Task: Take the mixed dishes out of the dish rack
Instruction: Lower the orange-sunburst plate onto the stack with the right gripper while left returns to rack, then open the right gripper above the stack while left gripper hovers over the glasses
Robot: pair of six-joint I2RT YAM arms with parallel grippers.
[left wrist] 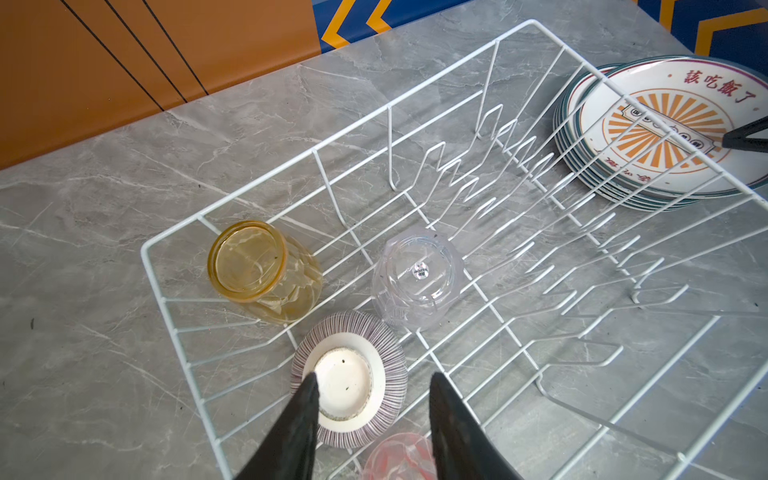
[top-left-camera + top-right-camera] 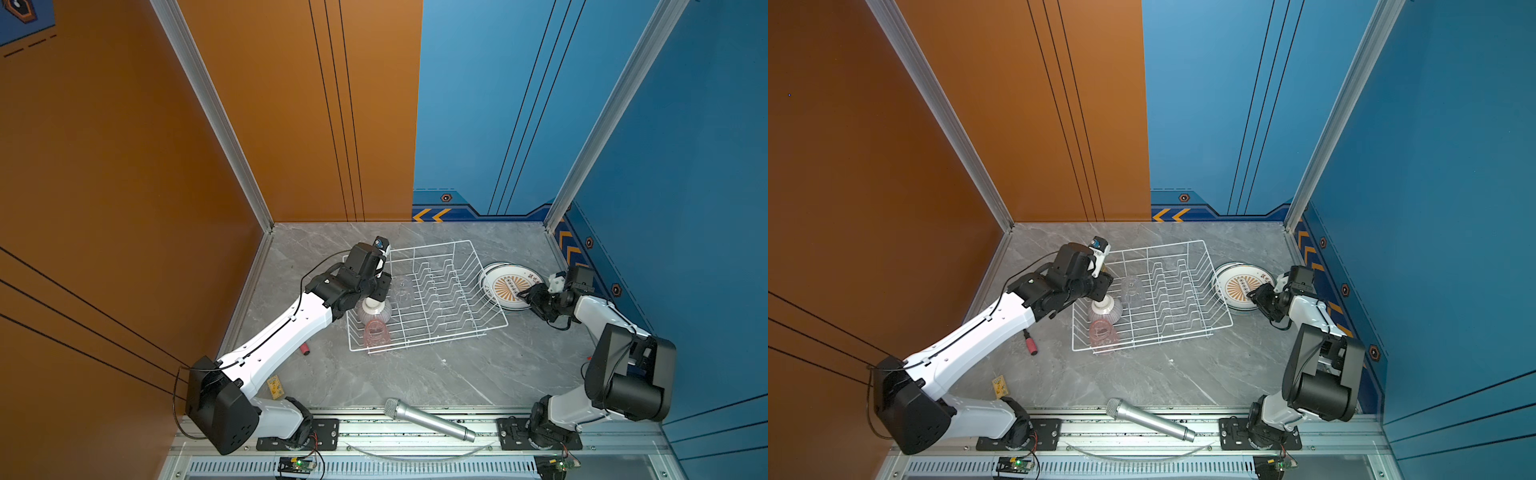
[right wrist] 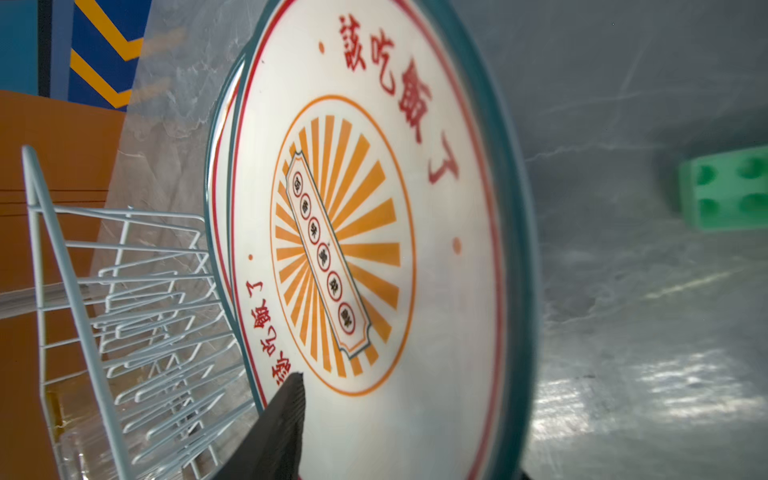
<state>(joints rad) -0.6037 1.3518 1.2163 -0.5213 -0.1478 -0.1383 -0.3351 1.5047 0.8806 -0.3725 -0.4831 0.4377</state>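
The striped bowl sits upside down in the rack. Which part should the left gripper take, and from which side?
Best take the raised white foot of the striped bowl, coming from straight above. The bowl sits mouth down on the dish rack, so its rim is hard to reach and its wall slopes away. The left gripper's jaws hang open above it.

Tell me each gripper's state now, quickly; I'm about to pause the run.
Left gripper: open, jaws still above the striped bowl.
Right gripper: open, at the top plate's rim.
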